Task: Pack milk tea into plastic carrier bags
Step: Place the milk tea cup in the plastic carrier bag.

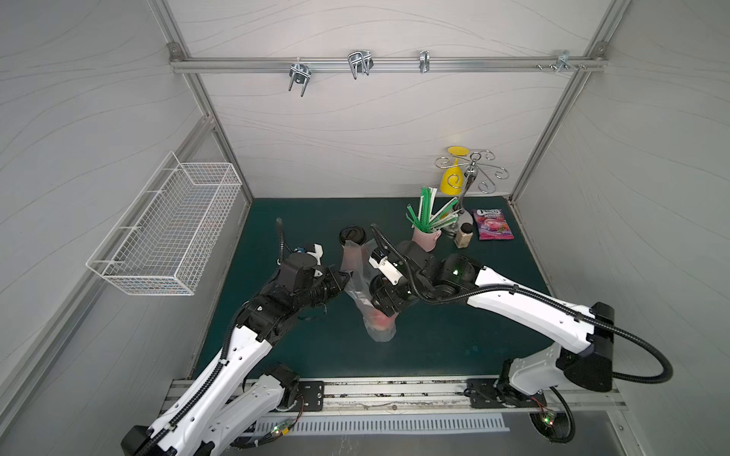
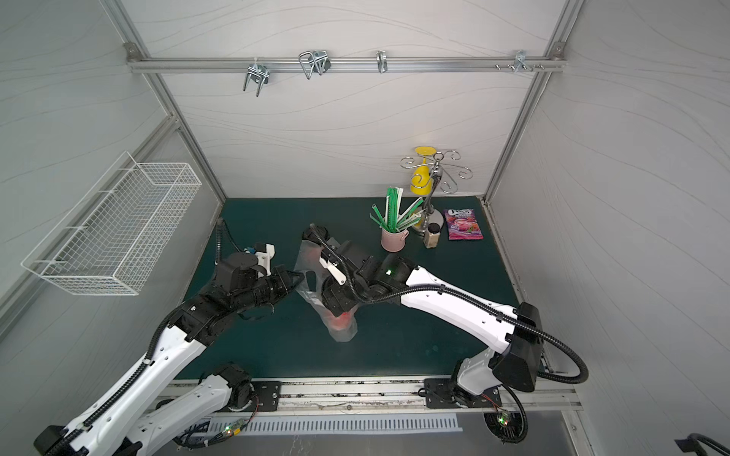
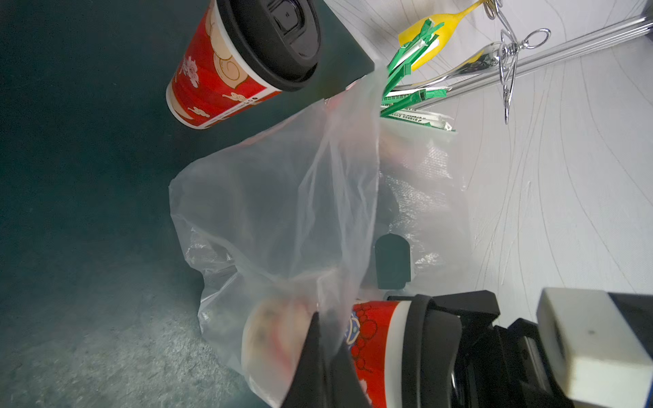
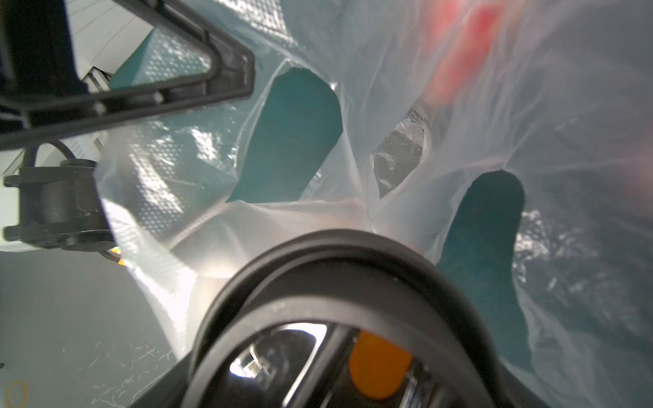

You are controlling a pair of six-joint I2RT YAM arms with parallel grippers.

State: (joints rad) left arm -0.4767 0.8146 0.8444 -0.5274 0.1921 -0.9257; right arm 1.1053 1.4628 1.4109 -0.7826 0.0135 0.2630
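Where both arms meet over the dark green mat (image 1: 434, 335), a crinkled clear plastic carrier bag (image 1: 356, 272) is held up between them. Nearest the front, at the bag's low end, the held milk tea cup (image 1: 380, 321) shows as a red blur through the film. The left wrist view shows its lower half inside the bag and its red-and-white upper band and black lid outside. Directly above that cup, the right gripper (image 1: 385, 310) points down with its jaws spread wide around the cup's lidded top, gripping it. Whether the cup's base touches the mat cannot be told. At the bag's left edge, the left gripper (image 1: 344, 279) is fully closed, pinching a fold of the plastic. Just behind the bag's far edge stands the free milk tea cup (image 1: 352, 235), upright with its black lid on. Farther back and to the right of the bag are a pink mug (image 1: 426, 239) of green straws, a small tan bottle (image 1: 463, 236) and a purple snack packet (image 1: 494, 224).
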